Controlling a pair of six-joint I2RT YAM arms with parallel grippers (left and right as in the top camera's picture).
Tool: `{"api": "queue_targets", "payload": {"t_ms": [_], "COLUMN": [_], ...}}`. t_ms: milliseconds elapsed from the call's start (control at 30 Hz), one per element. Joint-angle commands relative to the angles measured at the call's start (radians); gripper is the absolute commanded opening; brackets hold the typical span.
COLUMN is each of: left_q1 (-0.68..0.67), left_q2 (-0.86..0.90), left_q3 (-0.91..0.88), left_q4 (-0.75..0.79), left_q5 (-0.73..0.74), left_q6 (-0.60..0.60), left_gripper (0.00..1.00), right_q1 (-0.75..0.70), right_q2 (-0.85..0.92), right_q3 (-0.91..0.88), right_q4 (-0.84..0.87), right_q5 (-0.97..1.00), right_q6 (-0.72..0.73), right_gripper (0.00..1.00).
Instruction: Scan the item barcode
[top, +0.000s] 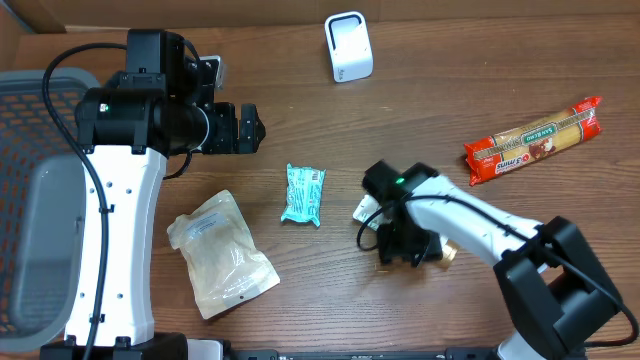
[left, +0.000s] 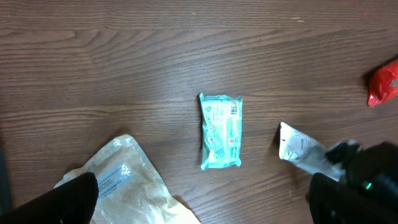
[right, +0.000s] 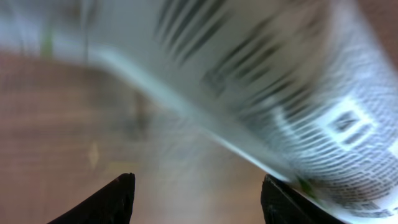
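The right gripper (top: 405, 245) is held low over the table (top: 450, 60). Its fingers (right: 121, 199) are seen spread apart in the wrist view, with bare wood between the tips, so it is released rather than clamped. A white packet (top: 365, 212) is found directly at the gripper, poking out from under it on its left. In the wrist view the packet's barcode lines are seen blurred and very close above the fingertips, and whether the fingers touch it cannot be told. A teal packet (top: 303, 194) is laid flat a little farther to the gripper's left, apart from the white one. Beyond that a clear pouch of pale contents (top: 220, 255) is seen, still farther left. A red-and-tan package (top: 535, 140) is placed ahead of the gripper and to its right. The white scanner (top: 348, 47) is stood well ahead, near the table's far edge. The left gripper (top: 250, 128) is held above the table, well to the left, with its jaws fully spread and nothing between them. A grey basket (top: 30, 200) is set at the far left.
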Motion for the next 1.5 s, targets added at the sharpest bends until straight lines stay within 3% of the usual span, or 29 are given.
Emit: {"api": "queue_targets", "payload": {"t_ms": [0,333,500,600,767,900,967,1200,1267,1333,1467], "left_q1": [0.003,0.003,0.003,0.003,0.003,0.003,0.003,0.003,0.003,0.003,0.003], "left_q2": [-0.024,-0.024,-0.024,-0.024,-0.024,-0.024,-0.024,-0.024,-0.024,-0.024,-0.024], "left_q3": [0.027,0.027,0.027,0.027,0.027,0.027,0.027,0.027,0.027,0.027,0.027], "left_q4": [0.001,0.001,0.001,0.001,0.001,0.001,0.001,0.001,0.001,0.001,0.001], "left_q5": [0.016,0.016,0.015,0.016,0.016,0.015,0.016,0.015,0.016,0.016,0.016], "left_q6": [0.019,0.019,0.019,0.019,0.019,0.019,0.019,0.019,0.019,0.019,0.019], "left_gripper": [1.00,1.00,1.00,1.00,1.00,1.00,1.00,1.00,1.00,1.00,1.00], "right_q1": [-0.086,-0.273,-0.301,-0.301,-0.293,-0.272,-0.269,-0.268,-0.268,-0.267,-0.267], "right_q2": [-0.009,-0.009,-0.016,-0.032,-0.049,-0.047,-0.047,-0.046,-0.046,-0.046,-0.046], "right_q3": [-0.005,-0.005,0.048,0.090,0.093,0.056,0.025,-0.088,-0.091,-0.090,-0.090], "right_q4": [0.051,0.309,0.277,0.232,0.261,0.329,0.347,0.452,0.455,0.459,0.536], "right_q5": [0.114,-0.026,-0.136,-0.133,-0.133,-0.058,-0.006,0.000,-0.005,-0.010,-0.122], "right_q6": [-0.011,-0.266,-0.260,-0.132,0.262,0.455,0.553,0.596,0.595,0.583,0.363], "right_gripper": [0.66,0.66,0.71,0.73,0.77,0.77,0.82,0.82,0.79,0.66,0.46]}}
